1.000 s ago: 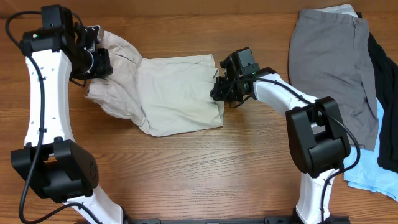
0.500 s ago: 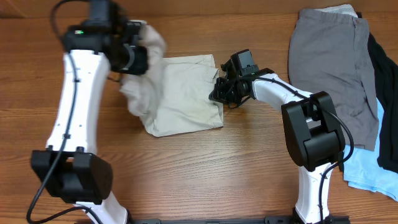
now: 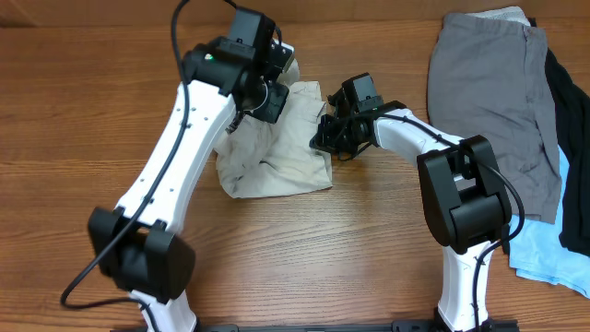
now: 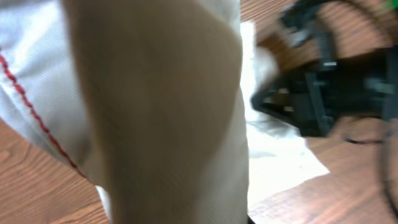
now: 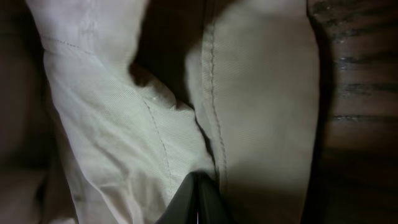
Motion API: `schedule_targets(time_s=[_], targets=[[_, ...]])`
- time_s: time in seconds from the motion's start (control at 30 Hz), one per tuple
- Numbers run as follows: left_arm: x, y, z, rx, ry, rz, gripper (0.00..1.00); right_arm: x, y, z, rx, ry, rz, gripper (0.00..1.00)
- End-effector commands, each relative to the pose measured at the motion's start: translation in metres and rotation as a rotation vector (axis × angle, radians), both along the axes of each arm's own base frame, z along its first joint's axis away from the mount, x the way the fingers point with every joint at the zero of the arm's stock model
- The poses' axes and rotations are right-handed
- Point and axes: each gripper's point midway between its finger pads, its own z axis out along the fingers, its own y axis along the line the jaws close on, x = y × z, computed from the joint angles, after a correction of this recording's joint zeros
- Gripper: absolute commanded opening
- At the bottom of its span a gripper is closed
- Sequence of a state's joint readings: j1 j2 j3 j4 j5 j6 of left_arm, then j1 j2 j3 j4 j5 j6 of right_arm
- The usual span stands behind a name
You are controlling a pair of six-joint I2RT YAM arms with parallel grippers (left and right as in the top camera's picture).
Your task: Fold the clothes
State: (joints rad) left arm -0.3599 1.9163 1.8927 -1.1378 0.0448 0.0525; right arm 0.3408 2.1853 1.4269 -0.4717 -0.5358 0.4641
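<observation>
I am mid-fold: my left pincer grips one end of the beige shorts, lifted near the far edge of the counter, my right pincer pinches the opposite hem flat, and next I should lay the lifted end down evenly.

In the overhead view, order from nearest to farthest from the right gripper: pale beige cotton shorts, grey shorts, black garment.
1. Pale beige cotton shorts, at the right gripper.
2. Grey shorts, to its right.
3. Black garment, far right edge.
</observation>
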Motion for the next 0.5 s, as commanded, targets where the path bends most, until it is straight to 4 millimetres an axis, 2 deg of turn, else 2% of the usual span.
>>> schedule_targets(time_s=[0.0,0.1,0.23,0.33,0.4,0.47], targets=[[0.013,0.023,-0.024,0.119,0.025,0.125,0.04,-0.014,-0.005,-0.036,-0.062,0.073,-0.001,0.04],[0.011,0.042,-0.034,0.182,0.060,0.178,0.04,-0.014,-0.005,-0.036,-0.063,0.073,-0.001,0.04],[0.010,0.052,-0.034,0.184,0.075,0.204,0.04,-0.013,-0.005,-0.036,-0.062,0.070,-0.002,0.04],[0.009,0.044,-0.035,0.138,0.088,0.189,0.04,-0.012,-0.005,-0.036,-0.061,0.068,-0.002,0.04],[0.009,0.026,-0.034,0.065,0.095,0.153,0.04,-0.012,-0.004,-0.036,-0.060,0.067,-0.002,0.04],[0.010,0.016,-0.033,0.035,0.090,0.134,0.04,-0.012,-0.004,-0.035,-0.056,0.068,0.000,0.04]])
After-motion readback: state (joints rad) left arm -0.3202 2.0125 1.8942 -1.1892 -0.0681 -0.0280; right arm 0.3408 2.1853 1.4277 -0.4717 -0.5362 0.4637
